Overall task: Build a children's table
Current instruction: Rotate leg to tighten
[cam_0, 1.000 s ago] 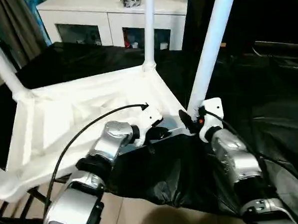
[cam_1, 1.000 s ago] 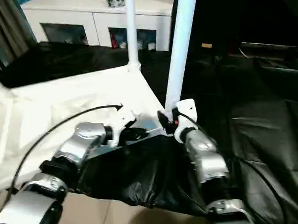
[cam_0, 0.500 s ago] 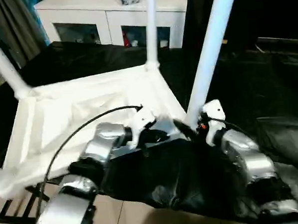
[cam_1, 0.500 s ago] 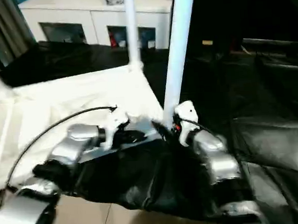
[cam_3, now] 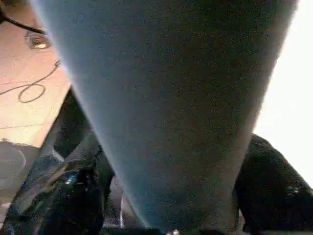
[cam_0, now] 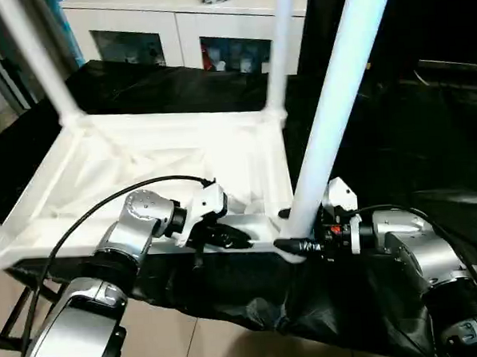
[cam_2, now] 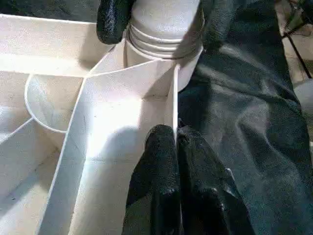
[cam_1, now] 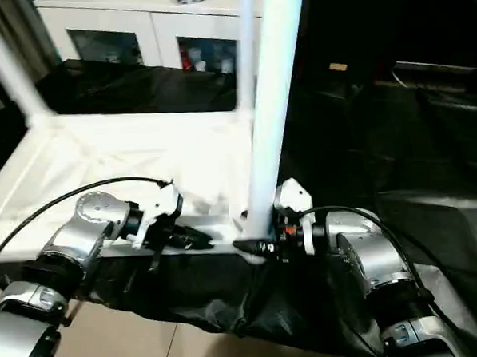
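The children's table lies upside down, its white tabletop point(cam_0: 150, 163) resting ribbed side up on a surface draped in black cloth point(cam_0: 380, 139), with the legs standing up out of its rounded corner sockets. Taking the near leg point(cam_0: 331, 110) as the mark: it rises from the corner socket closest to the robot, two more legs point(cam_0: 276, 48) stand at the corners beyond it, and the tabletop spreads away from its foot toward the robot's left. The right gripper point(cam_0: 294, 243) sits at the very base of this leg, its black fingers point(cam_2: 113, 19) set wide, one on each side of the ribbed collar where the tube enters the socket; I judge it is there to seat or steady the leg, though whether it presses the tube or merely straddles it I cannot tell. Just beside the leg, along the tabletop's near rim, the left gripper point(cam_0: 234, 239) has its fingers point(cam_2: 161, 166) drawn almost fully together, pinching the thin upright edge wall of the tabletop, which looks like a way to hold the piece from sliding while the leg is worked. Below the near edge, the black cloth hangs toward a tiled floor point(cam_0: 175, 342). Beyond the far legs stands a white cabinet point(cam_0: 175, 30) with glass doors, and the room to the right of the leg is dark.
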Tool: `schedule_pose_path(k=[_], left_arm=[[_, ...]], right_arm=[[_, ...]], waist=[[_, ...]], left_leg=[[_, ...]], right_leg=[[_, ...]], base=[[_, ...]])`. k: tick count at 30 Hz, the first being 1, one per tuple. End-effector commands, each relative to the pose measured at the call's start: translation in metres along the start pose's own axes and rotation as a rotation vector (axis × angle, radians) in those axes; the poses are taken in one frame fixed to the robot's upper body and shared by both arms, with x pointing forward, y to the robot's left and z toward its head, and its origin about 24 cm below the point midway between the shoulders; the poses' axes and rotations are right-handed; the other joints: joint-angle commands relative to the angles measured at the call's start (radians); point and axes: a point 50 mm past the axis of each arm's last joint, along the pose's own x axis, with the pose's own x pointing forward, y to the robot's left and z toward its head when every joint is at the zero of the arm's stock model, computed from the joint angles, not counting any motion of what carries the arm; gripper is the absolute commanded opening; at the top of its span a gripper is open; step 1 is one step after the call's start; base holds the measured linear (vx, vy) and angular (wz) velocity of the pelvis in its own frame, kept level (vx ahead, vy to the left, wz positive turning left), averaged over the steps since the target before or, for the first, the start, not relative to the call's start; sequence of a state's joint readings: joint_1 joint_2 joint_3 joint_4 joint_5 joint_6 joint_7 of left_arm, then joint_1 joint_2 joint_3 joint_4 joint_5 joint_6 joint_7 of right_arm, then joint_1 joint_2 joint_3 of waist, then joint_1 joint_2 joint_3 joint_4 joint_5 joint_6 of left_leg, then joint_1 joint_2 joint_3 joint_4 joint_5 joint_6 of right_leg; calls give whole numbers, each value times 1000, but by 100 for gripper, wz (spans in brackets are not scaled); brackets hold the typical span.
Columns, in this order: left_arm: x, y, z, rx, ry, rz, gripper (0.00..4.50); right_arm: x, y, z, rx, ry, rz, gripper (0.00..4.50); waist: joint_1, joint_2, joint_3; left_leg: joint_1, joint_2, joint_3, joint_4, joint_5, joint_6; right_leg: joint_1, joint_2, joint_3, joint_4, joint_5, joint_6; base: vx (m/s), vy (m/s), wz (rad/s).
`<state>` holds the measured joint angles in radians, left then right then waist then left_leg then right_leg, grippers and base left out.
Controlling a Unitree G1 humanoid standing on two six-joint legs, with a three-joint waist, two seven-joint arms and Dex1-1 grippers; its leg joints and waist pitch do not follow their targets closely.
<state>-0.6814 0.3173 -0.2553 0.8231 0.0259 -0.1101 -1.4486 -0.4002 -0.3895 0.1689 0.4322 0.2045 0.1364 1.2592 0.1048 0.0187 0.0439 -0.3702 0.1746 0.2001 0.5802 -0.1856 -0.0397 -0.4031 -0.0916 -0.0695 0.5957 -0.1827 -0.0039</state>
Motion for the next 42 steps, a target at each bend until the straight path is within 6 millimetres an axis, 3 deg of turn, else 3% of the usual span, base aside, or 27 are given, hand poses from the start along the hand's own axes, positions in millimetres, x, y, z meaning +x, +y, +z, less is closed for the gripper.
schedule_pose_path(k=[1,3,9,15,17,18,21,23,24,25,26,28,32,33,39,42], left_arm=[[1,2,5,29,25,-22,0],[0,0,3,27,33,-38,0],[-1,-2,0,21,40,-60,0],[7,5,3,-12,2,44,0],[14,10,5,-45,-3,123,0],[14,10,5,-46,-3,125,0],[29,15,11,-81,-31,209,0],[50,17,19,-100,-48,272,0],[50,17,19,-100,-48,272,0],[66,16,25,-108,-57,298,0],[70,16,26,-107,-58,303,0],[81,14,31,-105,-66,308,0],[90,11,36,-65,-71,299,0],[90,11,36,-65,-71,299,0],[77,9,29,-31,-56,258,0],[58,8,21,9,-31,192,0]], right_arm=[[9,6,5,-13,-2,85,304],[10,9,5,-6,-3,107,270],[12,14,3,11,-7,142,252],[18,5,2,30,-69,-81,252],[22,-2,-2,54,-74,-257,251],[22,-2,-2,55,-75,-261,246],[30,-9,-6,138,-114,-456,228],[42,-13,-9,249,-163,-621,223],[42,-13,-9,249,-163,-621,217],[53,-15,-9,316,-195,-716,213],[56,-15,-9,330,-201,-734,211],[65,-14,-7,340,-196,-774,211],[77,-11,7,241,-233,-746,211],[77,-11,7,241,-233,-746,243],[63,-14,10,224,-276,-672,297],[47,-11,5,144,-204,-528,319]], waist=[[2,-16,-61],[4,-17,-62],[8,-17,-61],[7,-15,-57],[-1,-15,-53],[-4,-16,-51],[-17,-15,-48],[-21,-17,-49],[-22,-18,-49],[-22,-18,-49],[-25,-14,-50],[-27,-16,-49],[-27,-13,-52],[-26,-12,-52],[-27,-12,-53],[-26,-16,-57]], left_leg=[[12,66,-22,-61,-160,89],[13,66,-22,-61,-152,93],[13,66,-22,-60,-154,88],[14,66,-24,-66,-192,58],[17,64,-27,-71,-247,24],[19,63,-28,-72,-263,16],[22,63,-34,-77,-302,-9],[22,61,-34,-78,-304,-10],[22,60,-33,-78,-302,-12],[22,59,-34,-78,-305,-10],[24,61,-33,-80,-305,-16],[22,57,-34,-81,-317,-18],[22,57,-34,-82,-325,-9],[22,58,-35,-82,-322,-8],[19,59,-34,-82,-318,12],[13,58,-32,-76,-258,38]], right_leg=[[51,-72,46,-56,-134,-274],[50,-71,46,-54,-117,-277],[51,-72,46,-54,-126,-274],[47,-73,48,-62,-192,-256],[44,-75,49,-71,-287,-231],[41,-76,49,-76,-320,-221],[36,-76,51,-86,-396,-192],[36,-74,52,-88,-384,-187],[35,-74,53,-88,-380,-185],[37,-74,52,-89,-379,-183],[33,-74,54,-88,-363,-187],[36,-71,51,-91,-370,-177],[38,-71,52,-92,-346,-165],[39,-71,52,-91,-335,-167],[42,-71,53,-87,-295,-185],[50,-70,52,-78,-213,-200]], base=[[0,0,0],[0,0,0],[0,0,0],[0,0,0],[0,0,0],[0,0,0],[0,0,0],[0,0,0],[0,0,0],[0,0,0],[0,0,0],[0,0,0],[0,0,0],[0,0,0],[0,0,0],[0,0,0]])
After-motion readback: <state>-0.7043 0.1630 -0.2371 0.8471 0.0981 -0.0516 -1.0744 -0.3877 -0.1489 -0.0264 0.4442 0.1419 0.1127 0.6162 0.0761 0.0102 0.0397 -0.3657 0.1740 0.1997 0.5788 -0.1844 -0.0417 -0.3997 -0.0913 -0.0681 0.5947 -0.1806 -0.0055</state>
